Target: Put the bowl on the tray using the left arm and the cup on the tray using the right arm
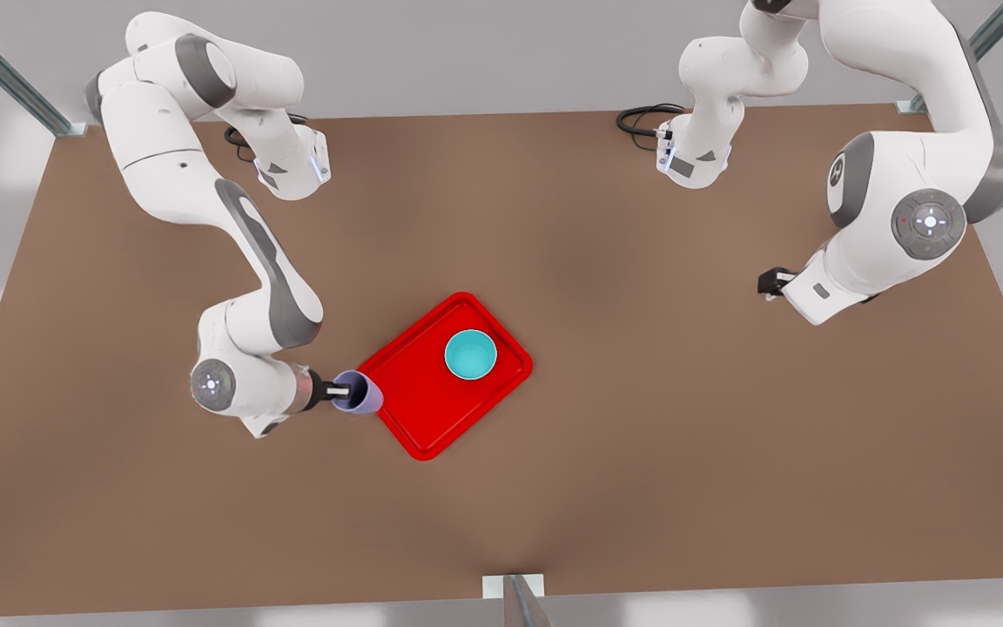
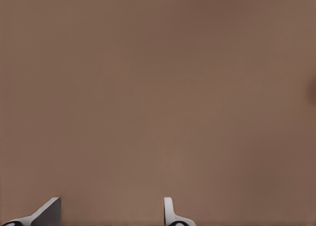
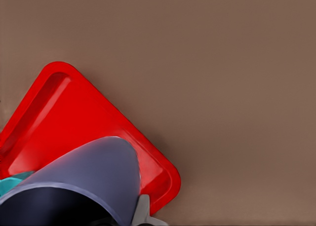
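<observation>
Flat brown worktop (image 1: 641, 418) is reading as matt and even, no grain, no glare. Bright red rectangular tray (image 1: 419, 409) is looking like smooth moulded plastic, semi-gloss, with soft highlights along its raised rim in the right wrist view. Small round teal bowl (image 1: 470, 354) is showing a plain smooth satin surface. Lavender-grey handleless cup (image 1: 366, 394) is appearing smooth and matt, plastic-like. White arm shells are looking like glossy hard plastic with grey matt joints. Grey corner posts are looking like dull metal.
</observation>
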Controlling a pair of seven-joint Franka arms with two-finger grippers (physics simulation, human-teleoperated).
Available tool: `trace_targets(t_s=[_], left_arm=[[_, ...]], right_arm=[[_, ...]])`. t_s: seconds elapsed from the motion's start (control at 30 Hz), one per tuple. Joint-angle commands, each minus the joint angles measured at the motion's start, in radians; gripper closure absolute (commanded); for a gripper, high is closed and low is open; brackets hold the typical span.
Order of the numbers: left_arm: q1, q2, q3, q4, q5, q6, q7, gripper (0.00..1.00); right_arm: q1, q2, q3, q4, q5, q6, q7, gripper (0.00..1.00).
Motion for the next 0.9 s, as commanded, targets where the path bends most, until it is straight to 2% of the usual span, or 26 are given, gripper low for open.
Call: trace_targets(t_s=[0.0, 0.23, 0.27, 0.3, 0.53, 0.57, 0.6, 0.63, 0.67, 0.73, 0.8, 0.87], left_arm=[[0.0, 0.0, 0.0, 0.0, -0.001, 0.0, 0.0, 0.0], [0.0, 0.0, 0.0, 0.0, -0.001, -0.003, 0.0, 0.0], [0.0, 0.0, 0.0, 0.0, -0.001, -0.003, 0.0, 0.0], [-0.002, 0.0, 0.0, 0.0, -0.001, -0.003, 0.0, 0.0], [0.0, 0.0, 0.0, 0.0, -0.001, -0.002, 0.0, 0.0], [0.0, 0.0, 0.0, 0.0, -0.001, -0.002, 0.0, 0.0], [0.0, 0.002, 0.0, 0.003, 0.001, -0.003, -0.005, 0.0], [0.0, 0.002, 0.0, 0.008, 0.001, -0.003, -0.005, 0.0], [-0.002, 0.002, -0.002, 0.009, -0.002, -0.003, -0.005, 0.0], [-0.002, 0.02, -0.009, 0.037, -0.005, -0.003, -0.005, 0.0], [-0.002, 0.025, -0.011, 0.046, -0.005, -0.006, -0.005, 0.0], [-0.002, 0.031, -0.011, 0.046, -0.002, -0.008, -0.005, 0.0]], right_arm=[[0.026, 0.002, 0.0, 0.001, -0.009, 0.0, 0.018, 0.79], [0.146, 0.082, -0.001, 0.009, -0.054, 0.098, 0.021, 0.79], [0.146, 0.084, -0.001, 0.009, -0.054, 0.098, 0.024, 0.37], [0.146, 0.084, -0.001, 0.009, -0.054, 0.098, 0.022, 0.2], [0.144, 0.082, -0.003, 0.01, -0.051, 0.098, 0.024, 0.16], [0.139, 0.076, -0.003, 0.01, -0.049, 0.1, 0.022, 0.06], [0.129, 0.029, -0.006, 0.026, -0.046, 0.086, 0.032, 0.0], [0.087, -0.02, -0.009, 0.044, -0.046, 0.063, 0.03, 0.0], [0.023, -0.083, -0.007, 0.07, -0.046, 0.013, 0.016, 0.0], [-0.049, -0.122, -0.014, 0.296, -0.109, -0.293, 0.021, 0.0], [-0.141, -0.267, -0.012, 0.334, -0.118, -0.463, -0.051, 0.0], [-0.135, -0.323, -0.053, 0.328, -0.12, -0.558, -0.076, 0.0]])
